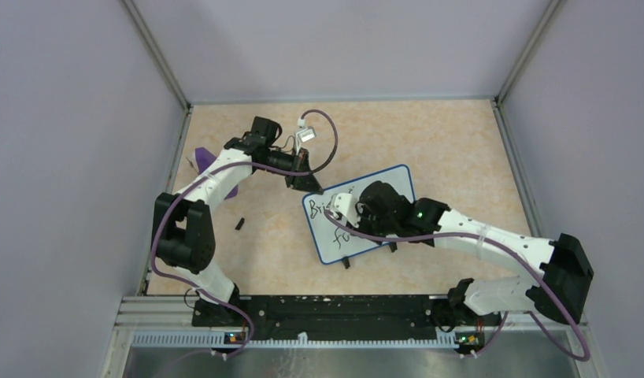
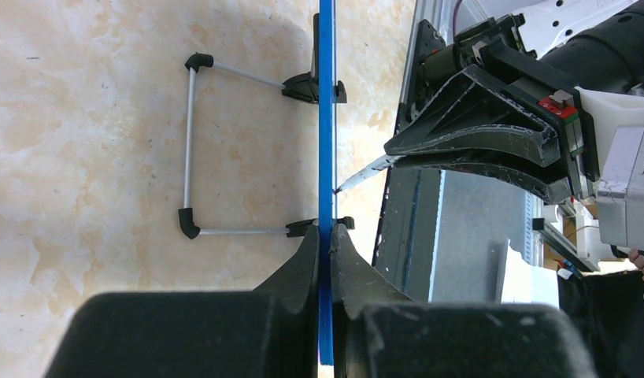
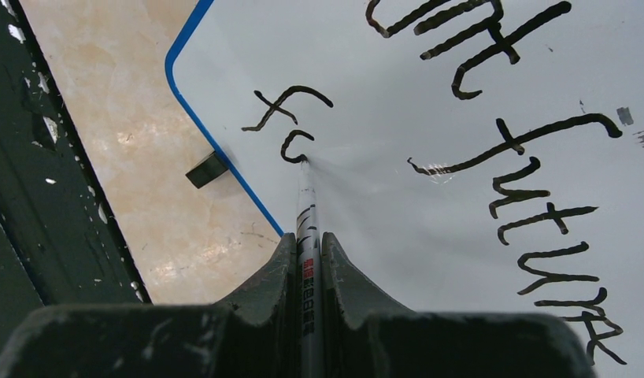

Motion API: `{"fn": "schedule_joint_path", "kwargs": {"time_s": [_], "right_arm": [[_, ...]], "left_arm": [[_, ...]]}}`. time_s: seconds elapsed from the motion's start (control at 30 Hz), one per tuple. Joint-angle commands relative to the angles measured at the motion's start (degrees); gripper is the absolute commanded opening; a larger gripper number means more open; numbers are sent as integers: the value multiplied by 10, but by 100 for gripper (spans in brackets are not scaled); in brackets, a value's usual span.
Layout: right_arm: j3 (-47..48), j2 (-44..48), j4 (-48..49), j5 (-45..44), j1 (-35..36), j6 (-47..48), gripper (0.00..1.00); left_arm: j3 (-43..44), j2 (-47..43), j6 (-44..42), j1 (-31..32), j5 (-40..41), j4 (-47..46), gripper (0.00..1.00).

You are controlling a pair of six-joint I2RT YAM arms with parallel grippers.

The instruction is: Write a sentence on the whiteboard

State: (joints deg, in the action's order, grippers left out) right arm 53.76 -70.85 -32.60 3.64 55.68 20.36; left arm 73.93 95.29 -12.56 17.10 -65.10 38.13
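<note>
The whiteboard [image 1: 397,181] with its blue frame stands tilted mid-table. My left gripper [image 1: 307,183] is shut on its upper left edge. In the left wrist view the jaws [image 2: 327,236] clamp the blue frame [image 2: 327,118] edge-on. My right gripper [image 1: 352,211] is shut on a marker [image 3: 307,228] over the board [image 3: 397,228]. The marker's tip touches the board at a half-drawn letter after an "f" [image 3: 291,110]. The sentence [image 3: 531,197] shows in part as black lettering: the end of "Bright", then "future". In the top view my right gripper hides most of it.
A purple wedge [image 1: 205,161] lies at the far left behind my left arm. A small black piece [image 1: 240,224] lies on the table left of the board. A wire stand [image 2: 189,142] props the board's back. A black foot [image 3: 206,169] sits at its lower edge.
</note>
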Motion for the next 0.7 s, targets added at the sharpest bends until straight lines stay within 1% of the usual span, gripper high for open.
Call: {"fn": "schedule_joint_path", "kwargs": {"time_s": [0.0, 0.37, 0.67], "right_arm": [[33, 5, 38, -53, -15, 1, 0], [45, -6, 35, -39, -15, 3, 0], [43, 11, 16, 22, -8, 15, 0]], "left_arm": [[4, 10, -16, -6, 39, 17, 0], [3, 9, -16, -6, 38, 16, 0], [1, 10, -18, -6, 38, 16, 0]]}}
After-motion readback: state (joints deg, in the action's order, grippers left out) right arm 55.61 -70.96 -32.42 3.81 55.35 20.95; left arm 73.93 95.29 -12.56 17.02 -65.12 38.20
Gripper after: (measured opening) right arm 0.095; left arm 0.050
